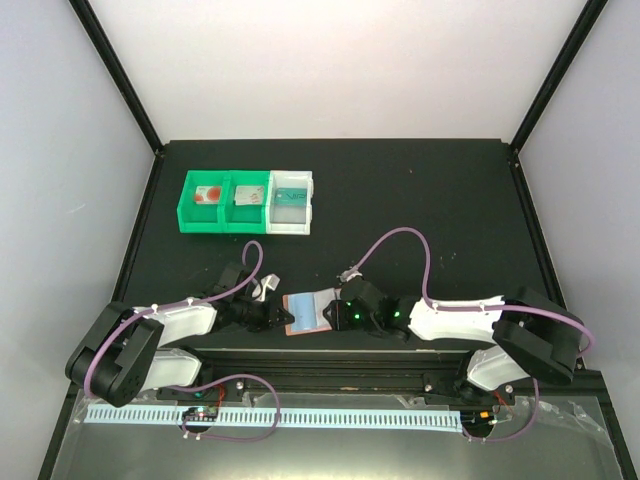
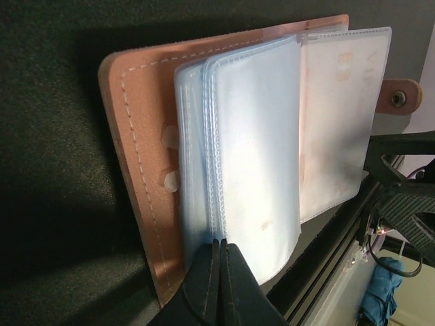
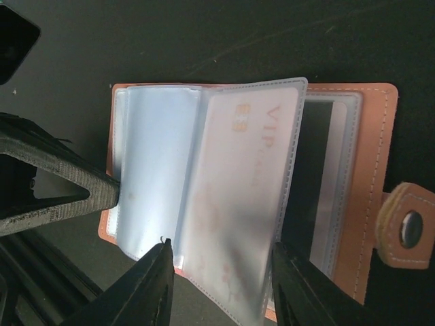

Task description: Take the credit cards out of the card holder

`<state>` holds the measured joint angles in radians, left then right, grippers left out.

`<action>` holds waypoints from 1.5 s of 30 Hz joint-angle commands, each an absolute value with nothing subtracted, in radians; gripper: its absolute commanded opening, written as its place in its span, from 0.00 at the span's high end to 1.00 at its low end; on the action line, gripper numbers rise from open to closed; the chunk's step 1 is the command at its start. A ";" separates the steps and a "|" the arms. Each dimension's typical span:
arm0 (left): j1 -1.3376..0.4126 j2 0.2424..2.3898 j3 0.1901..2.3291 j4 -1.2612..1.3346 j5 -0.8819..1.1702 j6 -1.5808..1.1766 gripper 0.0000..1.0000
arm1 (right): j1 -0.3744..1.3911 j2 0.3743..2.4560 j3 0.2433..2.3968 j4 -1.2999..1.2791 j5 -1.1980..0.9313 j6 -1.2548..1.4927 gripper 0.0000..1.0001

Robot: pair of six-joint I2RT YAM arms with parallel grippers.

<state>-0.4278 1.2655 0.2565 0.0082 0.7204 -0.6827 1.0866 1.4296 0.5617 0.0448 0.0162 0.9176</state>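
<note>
The salmon-pink card holder (image 1: 307,312) lies open on the black mat between my two grippers. My left gripper (image 2: 222,243) is shut on the near edge of its light-blue plastic sleeves (image 2: 255,149); the pink cover (image 2: 139,129) lies to the left. My right gripper (image 3: 224,255) is open, its fingers on either side of a raised sleeve that holds a pale card printed VIP (image 3: 245,176). The cover (image 3: 370,170) and its tab (image 3: 408,227) lie to the right. A white card with a red disc (image 1: 208,195) and a teal card (image 1: 290,196) lie in the bins.
Two green bins (image 1: 222,218) and a white bin (image 1: 291,225) stand in a row at the back left. A third card (image 1: 247,198) is in the middle bin. The left gripper's finger (image 3: 61,190) shows in the right wrist view. The table's front rail runs just in front of the holder.
</note>
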 commanded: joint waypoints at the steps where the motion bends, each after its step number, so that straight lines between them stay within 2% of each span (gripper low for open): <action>1: -0.436 1.269 0.249 0.015 0.707 -0.666 0.98 | 1.084 1.404 0.565 0.115 -0.031 0.897 0.59; 11: -0.437 1.255 0.253 0.000 0.691 -0.663 0.98 | 1.085 1.369 0.548 0.195 -0.096 0.901 0.51; 20: -0.437 1.249 0.255 -0.004 0.690 -0.665 0.98 | 1.087 1.422 0.570 0.253 -0.176 0.908 0.48; 27: -0.437 1.140 0.272 -0.066 0.647 -0.672 0.98 | 1.095 1.443 0.598 0.255 -0.197 0.902 0.46; 38: -0.437 0.974 0.312 -0.225 0.548 -0.681 0.84 | 1.095 1.480 0.609 0.249 -0.207 0.897 0.51; 45: -0.437 0.958 0.310 -0.229 0.542 -0.673 0.80 | 1.093 1.492 0.611 0.163 -0.127 0.892 0.61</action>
<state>-0.4282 0.9497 0.2787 -0.2081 0.5575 -0.6842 1.0916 1.4757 0.5888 0.2142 -0.1818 0.9016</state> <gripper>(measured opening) 0.205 0.411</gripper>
